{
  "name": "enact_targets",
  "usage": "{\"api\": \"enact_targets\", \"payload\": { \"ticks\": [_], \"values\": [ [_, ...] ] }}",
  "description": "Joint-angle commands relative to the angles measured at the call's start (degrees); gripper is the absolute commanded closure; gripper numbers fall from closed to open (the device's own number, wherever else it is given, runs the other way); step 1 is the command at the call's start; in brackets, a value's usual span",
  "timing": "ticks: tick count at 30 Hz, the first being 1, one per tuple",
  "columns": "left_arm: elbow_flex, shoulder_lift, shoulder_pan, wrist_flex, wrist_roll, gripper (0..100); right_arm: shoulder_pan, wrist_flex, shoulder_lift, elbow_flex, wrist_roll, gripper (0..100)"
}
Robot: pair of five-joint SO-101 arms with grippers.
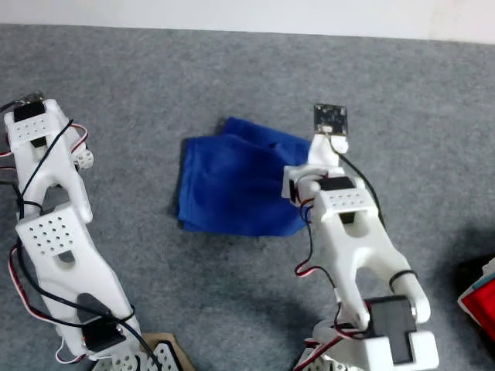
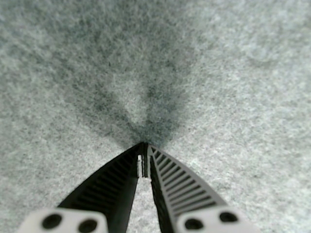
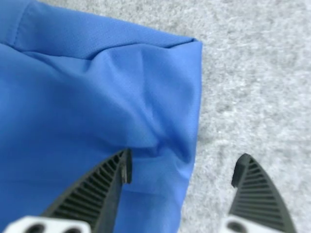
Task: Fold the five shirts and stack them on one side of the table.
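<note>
On the grey table [image 1: 139, 69], a roughly folded blue shirt [image 1: 236, 185], right gripper [image 3: 183, 167] wide open astride the shirt's edge, holding nothing, left gripper [image 2: 144, 160] closed, empty, well apart from the shirt

Soft, even light falls throughout, with the left pincer [image 2: 144, 159] casting a dark forked shadow on the table [image 2: 243, 73].

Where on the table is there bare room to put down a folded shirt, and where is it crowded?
Bare table lies past the shirt toward the far edge, between the shirt and the left arm, and outside the right arm. Crowded: the shirt's edge, where the open right end effector straddles it.
</note>
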Motion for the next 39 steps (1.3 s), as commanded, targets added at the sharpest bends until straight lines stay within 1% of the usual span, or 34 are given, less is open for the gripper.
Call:
{"api": "enact_targets", "payload": {
  "ticks": [1, 5, 6, 8, 11, 12, 14, 15, 17, 22, 28, 33, 39],
  "values": [
    [-0.4, -0.3, 2.1, -1.1, 0.2, 99, -2.4, -2.0, 3.5, -0.8, -0.1, 67.4],
    [-0.4, -0.3, 1.9, -1.1, 0.2, 99, -3.1, -2.2, 10.1, -4.4, -0.1, 67.8],
    [-0.4, -0.3, 1.9, -1.1, 0.1, 99, -2.9, -1.5, 11.6, -5.6, -0.1, 69.7],
    [-0.4, -0.3, 2.0, -1.1, 0.1, 99, -2.9, 0.5, 13.4, -8.0, -0.1, 77.2],
    [-0.4, -0.3, 2.2, -1.1, 0.1, 99, -2.9, 1.5, 14.5, -9.8, 0.0, 95.7],
    [-0.4, -0.3, 2.4, -1.1, 0.0, 99, -2.8, 1.5, 14.5, -10.1, 0.0, 99.8],
    [-0.3, -0.3, 2.7, -1.6, 0.0, 99, -1.5, 1.6, 14.5, -10.2, 0.0, 97.3],
    [-0.3, -0.3, 2.7, -1.8, 0.0, 99, -0.7, 1.6, 14.5, -10.4, 0.0, 99.1],
    [-0.3, -0.3, 2.7, -1.8, 0.0, 99, 2.2, 1.6, 14.3, -10.5, 0.0, 99.1],
    [-0.3, -0.3, 2.7, -1.8, 0.0, 99, 13.4, 1.7, 9.4, -11.6, -0.2, 99.2],
    [-0.4, -0.3, 2.7, -1.8, 0.1, 99, 26.2, 1.8, -4.3, -10.2, 0.0, 99.2],
    [-0.4, -0.3, 2.7, -1.8, 0.0, 99, 34.9, 1.8, -16.6, -6.8, 7.9, 99.2],
    [-0.4, -0.3, 2.7, -1.8, 0.0, 99, 47.2, 1.8, -28.4, -3.7, 12.1, 99.2]
  ]
}}
